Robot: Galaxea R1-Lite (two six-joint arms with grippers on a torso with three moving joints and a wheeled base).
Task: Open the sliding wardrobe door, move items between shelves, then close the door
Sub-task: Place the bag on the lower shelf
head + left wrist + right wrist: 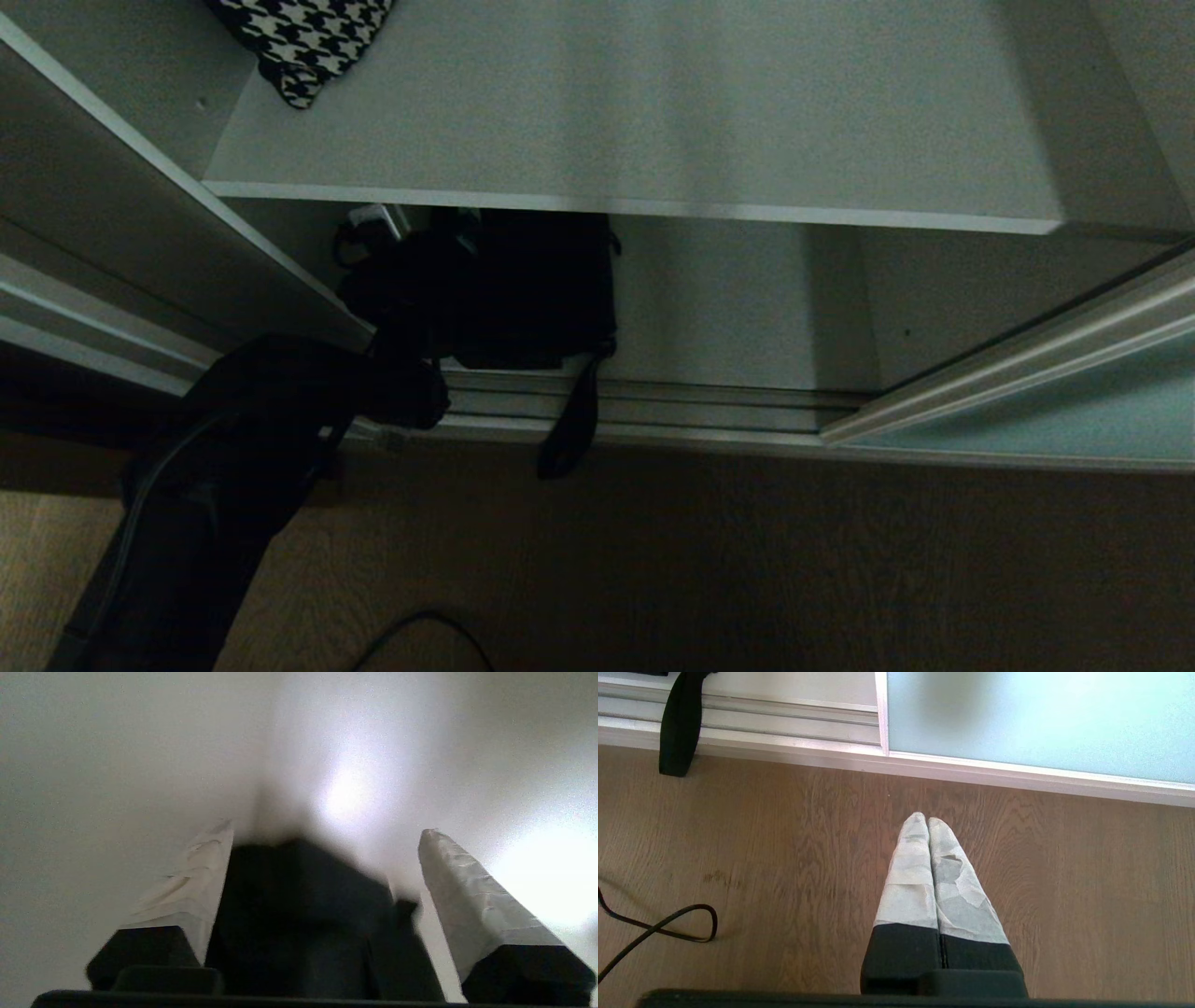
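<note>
Far left in the head view: a pale wall panel [140, 215] slanted down to the lower shelf's near corner. Above it, top left, lay the houndstooth bag [303, 42], one corner resting on the upper shelf [653, 121], well back from its front edge; bare board from there to that shelf's right end.

Below the shelf's light front edge, reached in from lower left: the left arm [215, 485], its left gripper [420, 280] tucked under the overhang against the black bag [532, 289]. Seen from the left wrist, jaws spread wide, taped fingers [196, 891] either side of the bag's dark fabric [299, 914] (one flush against the cloth, the other with a sliver of gap), pinching nothing. Beyond the tips, only plain white wall.

Bag stood on the lower shelf [747, 308], left of middle; open board to its right as far as the side wall. Strap [571, 420] draped forward over the floor track [653, 406] and onto the wood floor [747, 560].

Right: door [1046, 411] slid aside, frame edge running diagonally from the track, opening left clear.

Right wrist view: right gripper [928, 820] hung over the floor, tips pressed together, short of the door's bottom rail [1017, 772]; a black cable [668, 926] looped off to one side.
</note>
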